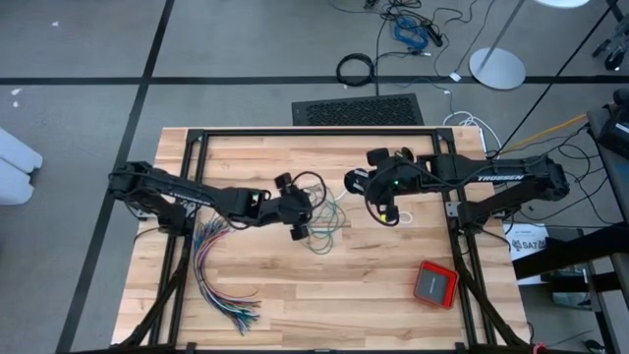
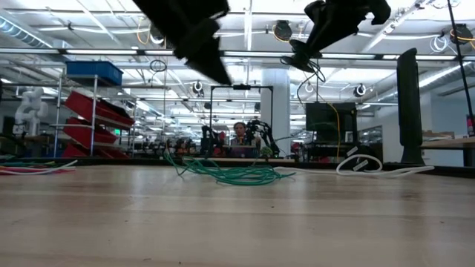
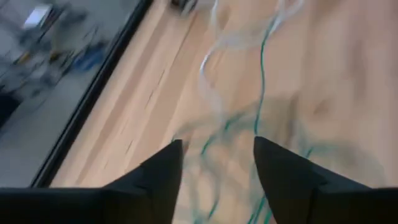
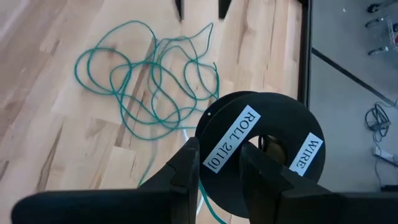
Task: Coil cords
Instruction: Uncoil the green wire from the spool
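While coloured wires (image 1: pixel 218 280) fan aside, red box (image 1: pixel 434 283) sits apart

teal-green cord (image 4: pixel 149 93); black spool (image 4: pixel 261 158)

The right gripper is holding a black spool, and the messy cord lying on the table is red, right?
Not quite. The right gripper does hold the black spool, but the messy cord on the wooden table is teal-green, not red. The right wrist view shows it clearly.
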Motion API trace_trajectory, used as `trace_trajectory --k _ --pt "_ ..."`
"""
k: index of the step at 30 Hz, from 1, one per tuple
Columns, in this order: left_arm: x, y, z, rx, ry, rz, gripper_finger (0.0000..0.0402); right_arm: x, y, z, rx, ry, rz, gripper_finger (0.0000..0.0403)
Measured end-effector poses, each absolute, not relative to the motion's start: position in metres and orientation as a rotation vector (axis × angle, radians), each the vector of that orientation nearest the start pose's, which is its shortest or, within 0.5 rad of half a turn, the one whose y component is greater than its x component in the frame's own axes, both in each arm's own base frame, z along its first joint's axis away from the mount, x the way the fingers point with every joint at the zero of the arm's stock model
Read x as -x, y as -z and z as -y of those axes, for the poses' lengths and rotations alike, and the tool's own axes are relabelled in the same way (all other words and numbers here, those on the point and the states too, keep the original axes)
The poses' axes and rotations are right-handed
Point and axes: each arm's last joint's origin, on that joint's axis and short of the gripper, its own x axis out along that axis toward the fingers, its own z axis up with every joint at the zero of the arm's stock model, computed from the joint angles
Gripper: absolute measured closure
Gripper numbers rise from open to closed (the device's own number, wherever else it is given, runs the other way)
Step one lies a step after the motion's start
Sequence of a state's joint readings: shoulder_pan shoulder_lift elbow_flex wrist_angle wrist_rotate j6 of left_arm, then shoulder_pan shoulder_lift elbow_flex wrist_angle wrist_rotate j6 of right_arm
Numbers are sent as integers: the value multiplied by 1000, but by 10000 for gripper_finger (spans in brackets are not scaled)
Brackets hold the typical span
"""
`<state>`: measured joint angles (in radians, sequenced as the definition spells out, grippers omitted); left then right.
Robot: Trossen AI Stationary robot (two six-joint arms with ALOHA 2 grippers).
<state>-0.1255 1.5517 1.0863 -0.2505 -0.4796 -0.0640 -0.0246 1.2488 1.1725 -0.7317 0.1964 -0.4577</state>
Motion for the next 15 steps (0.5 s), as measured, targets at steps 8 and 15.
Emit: trace_trajectory --k 8,15 --pt "-362 -254 27 -164 -270 -414 174 -258 -331 5 495 -50 -739 325" --pt "-387 -228 8 -120 -262 -338 174 -255 -335 -5 504 -78 -712 325"
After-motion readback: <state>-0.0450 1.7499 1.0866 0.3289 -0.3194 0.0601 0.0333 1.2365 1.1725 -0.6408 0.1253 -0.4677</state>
